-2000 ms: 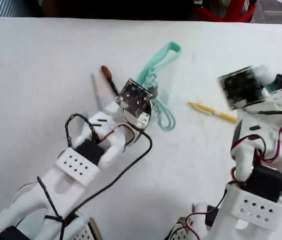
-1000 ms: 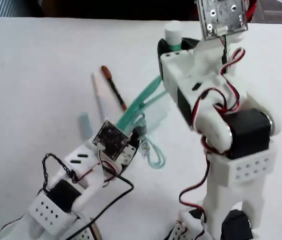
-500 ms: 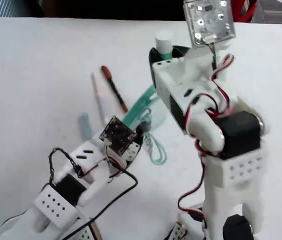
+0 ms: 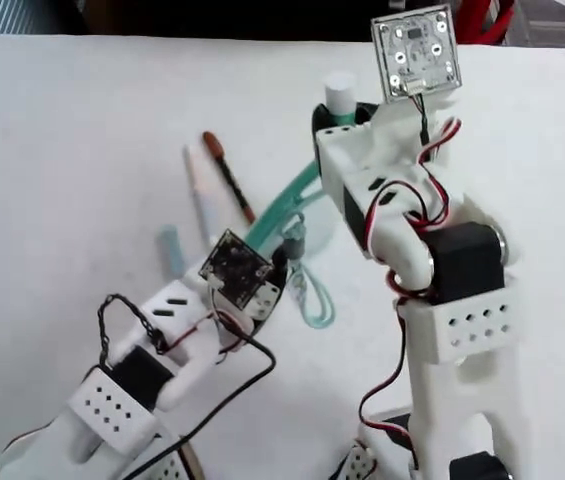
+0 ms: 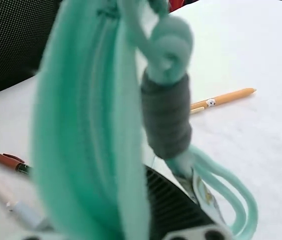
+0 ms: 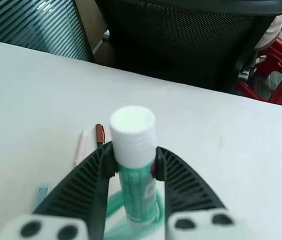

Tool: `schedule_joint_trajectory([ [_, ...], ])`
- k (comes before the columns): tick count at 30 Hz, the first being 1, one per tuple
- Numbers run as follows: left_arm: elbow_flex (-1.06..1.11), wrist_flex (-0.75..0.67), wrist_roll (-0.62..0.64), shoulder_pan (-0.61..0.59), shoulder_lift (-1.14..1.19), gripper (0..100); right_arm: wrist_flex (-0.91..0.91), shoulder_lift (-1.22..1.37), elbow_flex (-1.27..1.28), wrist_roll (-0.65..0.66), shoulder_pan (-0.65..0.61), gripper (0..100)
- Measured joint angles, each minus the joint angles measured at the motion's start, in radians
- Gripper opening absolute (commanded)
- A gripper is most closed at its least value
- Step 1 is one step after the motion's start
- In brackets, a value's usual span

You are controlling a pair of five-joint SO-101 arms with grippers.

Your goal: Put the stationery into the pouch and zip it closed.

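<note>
The mint-green pouch (image 4: 284, 205) lies tilted on the white table, and my left gripper (image 4: 270, 268) is shut on its near end. Its grey zipper pull (image 5: 165, 117) and looped cord (image 4: 312, 297) hang beside that grip. My right gripper (image 6: 133, 153) is shut on a glue stick (image 6: 132, 145) with a white cap and green body, held upright over the pouch's far end (image 4: 340, 92). A brown pen (image 4: 226, 175), a pale pink pen (image 4: 199, 200) and a small light-blue item (image 4: 170, 250) lie left of the pouch. A yellow pen (image 5: 223, 98) lies beyond it.
The right arm's body (image 4: 442, 260) stands tall over the right half of the table. A dark mesh chair (image 6: 180, 35) and a red stool (image 6: 275, 75) stand past the table's far edge. Bare white table (image 4: 62, 130) stretches to the left.
The right arm swung in from the right with the glue stick and now holds it over the pouch's far end. The left arm drew the pouch nearer.
</note>
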Motion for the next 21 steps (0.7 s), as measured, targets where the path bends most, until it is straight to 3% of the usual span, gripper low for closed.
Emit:
schedule_joint_trajectory([
  [6, 0.0, -0.011, 0.0, -0.002, 0.009, 3, -0.075, -0.061, 0.104, 0.002, 0.003, 1.9],
  [10, 0.0, -0.009, 0.0, -0.002, 0.009, 12, -0.087, -0.12, 0.178, 0.003, -0.011, 1.9],
  [13, 0.0, -0.005, 0.0, -0.003, 0.008, 13, -0.095, -0.155, 0.265, 0.002, -0.034, 1.9],
  [21, 0.002, -0.04, 0.063, -0.098, 0.017, 13, -0.256, -0.203, 0.416, 0.002, -0.08, 1.9],
])
